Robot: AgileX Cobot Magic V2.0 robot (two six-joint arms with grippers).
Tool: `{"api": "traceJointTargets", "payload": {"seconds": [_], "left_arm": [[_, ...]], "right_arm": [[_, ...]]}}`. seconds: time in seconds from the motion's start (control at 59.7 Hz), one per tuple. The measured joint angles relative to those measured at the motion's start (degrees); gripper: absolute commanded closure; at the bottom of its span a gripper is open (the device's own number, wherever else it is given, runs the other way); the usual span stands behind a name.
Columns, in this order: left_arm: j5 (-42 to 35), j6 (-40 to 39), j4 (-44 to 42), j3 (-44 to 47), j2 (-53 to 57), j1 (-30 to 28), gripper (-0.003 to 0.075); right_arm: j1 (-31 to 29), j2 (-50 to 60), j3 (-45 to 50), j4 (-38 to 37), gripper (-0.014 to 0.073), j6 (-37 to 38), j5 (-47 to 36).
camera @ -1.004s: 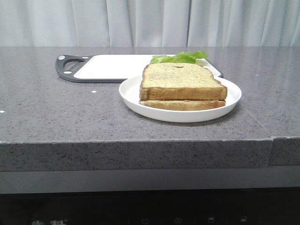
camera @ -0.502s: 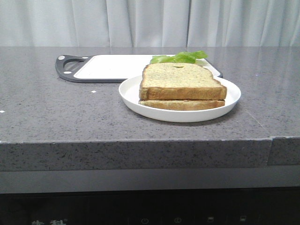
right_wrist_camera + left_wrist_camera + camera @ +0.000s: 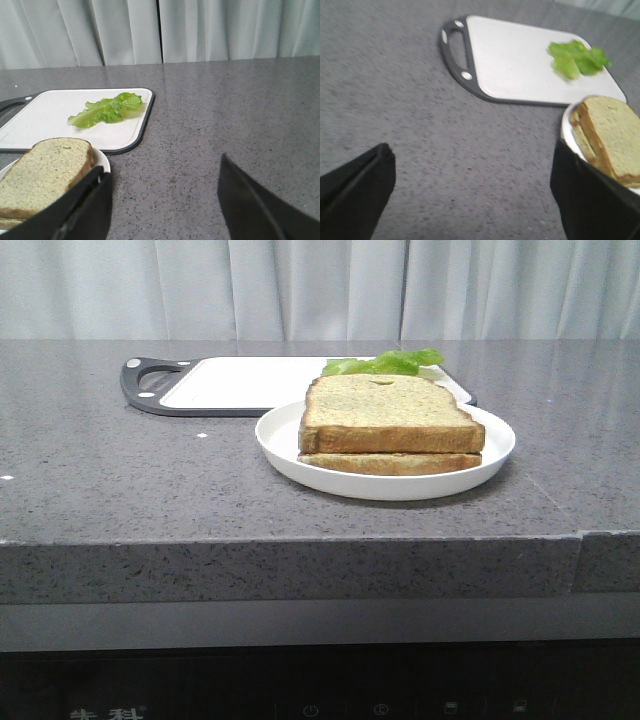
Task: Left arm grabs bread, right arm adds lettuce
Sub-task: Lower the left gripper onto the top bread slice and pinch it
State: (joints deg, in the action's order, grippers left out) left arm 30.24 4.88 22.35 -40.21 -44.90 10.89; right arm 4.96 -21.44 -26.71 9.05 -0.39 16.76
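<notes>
A grey speckled stone tabletop (image 3: 120,480) runs wide under pale pleated curtains (image 3: 320,288) hanging behind it. Toward the back lies a white cutting board (image 3: 250,383) with a dark rim and handle, and just in front of it, near the tabletop's front edge, a white plate (image 3: 280,445). On the plate the bread (image 3: 388,412) sits squarely on top of a thinner slice (image 3: 390,463). The lettuce (image 3: 385,363) lies on the board's right end, just behind the plate.

Nothing stands between either arm and the food. The left pincer (image 3: 470,192) hangs spread wide over bare tabletop, the plate at its right finger. The right pincer (image 3: 165,200) is likewise wide apart and holds nothing, the bread by its left finger, the lettuce farther beyond.
</notes>
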Motion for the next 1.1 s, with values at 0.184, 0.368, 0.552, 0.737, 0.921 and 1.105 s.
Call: {"api": "traceJointTargets", "payload": {"seconds": [0.184,0.368,0.552,0.737,0.921,1.105], "left_arm": [[1.1,0.0,1.6,-10.0,-16.5,11.5,0.0102],[1.2,0.1,1.8,-20.7,-30.7,19.3,0.0102],[2.8,0.1,1.9,-30.6,-43.0,24.0,0.0102],[3.9,0.1,1.9,-36.4,-51.8,25.7,0.0102],[4.2,0.1,2.1,-37.7,-55.9,25.8,0.0102],[4.4,0.1,2.1,-38.0,-56.3,25.8,0.0174]], "right_arm": [[0.0,0.0,0.0,-0.1,0.0113,0.0,0.1],[0.0,0.0,0.0,-0.1,0.0113,0.0,0.5],[0.0,0.0,0.0,-0.6,0.0113,0.0,0.5],[0.0,0.0,0.0,-0.6,0.0113,0.0,0.6],[0.0,0.0,0.0,-0.6,0.0113,0.0,0.6],[0.0,0.0,0.0,-0.6,0.0113,0.0,0.6]]}}
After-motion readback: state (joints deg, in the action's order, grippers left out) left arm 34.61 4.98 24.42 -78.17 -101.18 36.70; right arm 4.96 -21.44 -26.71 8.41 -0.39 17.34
